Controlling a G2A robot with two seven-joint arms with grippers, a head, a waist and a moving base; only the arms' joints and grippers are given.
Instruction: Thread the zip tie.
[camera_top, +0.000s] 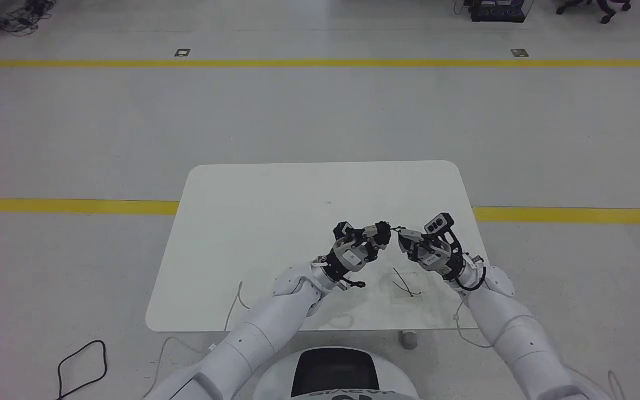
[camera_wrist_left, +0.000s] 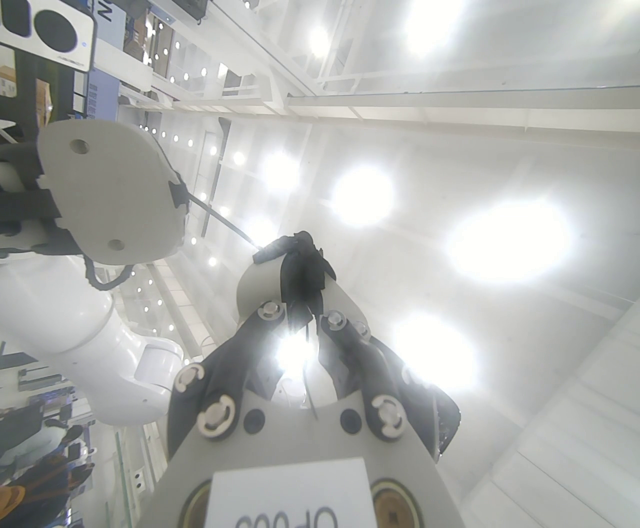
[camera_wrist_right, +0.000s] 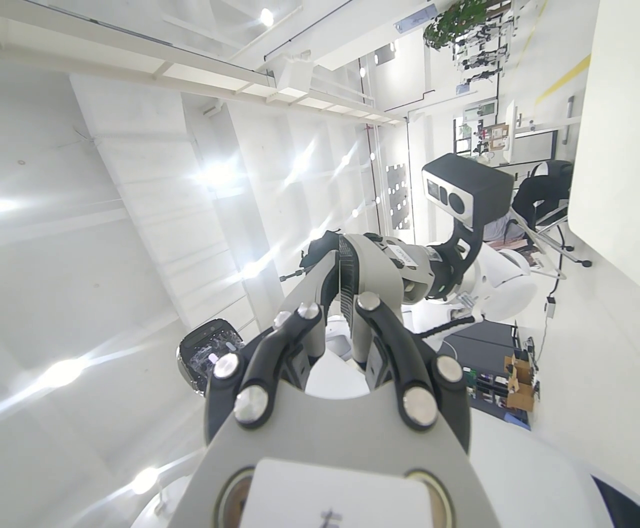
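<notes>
Both left gripper (camera_wrist_left: 300, 262) and right gripper (camera_wrist_right: 336, 255) clamp the zip tie (camera_wrist_left: 220, 218); left wrist view shows its strap spanning them, top view the table (camera_top: 260, 230) below.

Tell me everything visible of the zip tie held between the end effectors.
The thin black plastic zip tie is a slim, straight strap held above the white table. One end is pinched in the shut right end effector; the other reaches the shut left end effector, where a black bunch hides its tip. Threading cannot be judged.
</notes>
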